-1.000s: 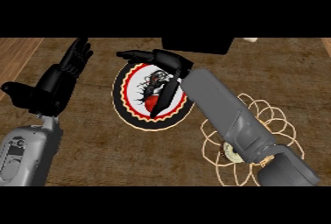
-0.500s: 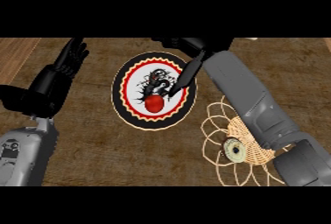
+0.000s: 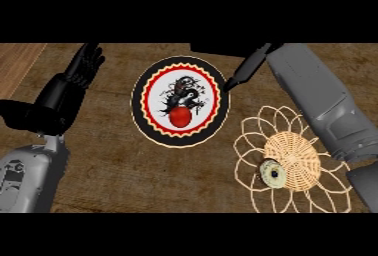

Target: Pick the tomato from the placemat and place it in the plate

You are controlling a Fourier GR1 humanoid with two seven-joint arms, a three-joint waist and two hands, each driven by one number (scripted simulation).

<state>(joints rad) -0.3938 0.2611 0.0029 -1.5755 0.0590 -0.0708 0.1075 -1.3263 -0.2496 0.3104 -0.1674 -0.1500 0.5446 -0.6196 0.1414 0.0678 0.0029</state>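
Black right hand (image 3: 251,65) fingers straight, holding nothing.

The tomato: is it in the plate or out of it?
In. The tomato lies on the plate, inside its red ring; neither hand touches it.

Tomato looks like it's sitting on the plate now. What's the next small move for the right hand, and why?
Probably draw the right hand back toward the robot, away from the plate. The tomato rests alone on the plate with nothing touching it, and the hand's straight fingers sit at the plate's upper right rim, holding nothing. The left hand rests open at the left.
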